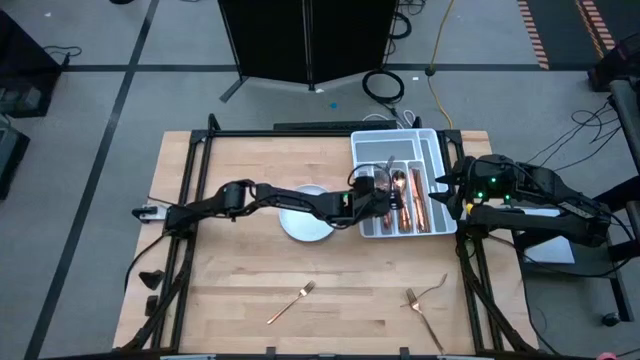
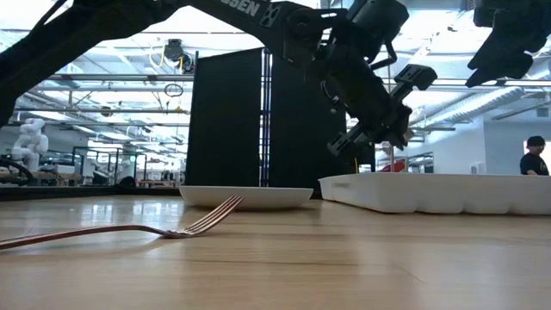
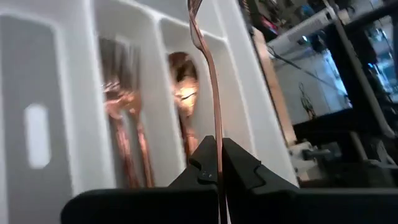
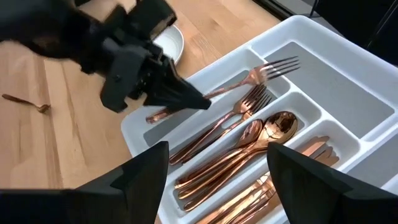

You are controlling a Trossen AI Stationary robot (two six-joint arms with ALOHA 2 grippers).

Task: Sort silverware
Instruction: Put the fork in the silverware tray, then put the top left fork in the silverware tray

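Reaching across the round white plate (image 1: 305, 225), the left arm holds its left gripper (image 1: 378, 203) over the white divided tray (image 1: 440, 140) at the far right of the wooden table (image 1: 240, 270); its fingers (image 3: 239, 168) are pressed together on a slim copper fork (image 4: 239, 84), which the right wrist view shows lying aslant over a tray divider with its tines toward the tray's wide end compartment; other copper forks (image 4: 224, 124), spoons (image 4: 261, 134) and knives (image 4: 311, 149) lie lengthwise in neighbouring compartments; the right gripper (image 1: 447, 190) waits just beside the tray's right edge, its two fingers (image 4: 143, 177) spread wide with nothing between them; two further forks rest on the bare table near its front edge, one left of centre (image 1: 290, 302) and one to the right (image 1: 424, 318), well apart from the tray; the low view shows a person (image 2: 534, 157) standing in the room beyond the table.
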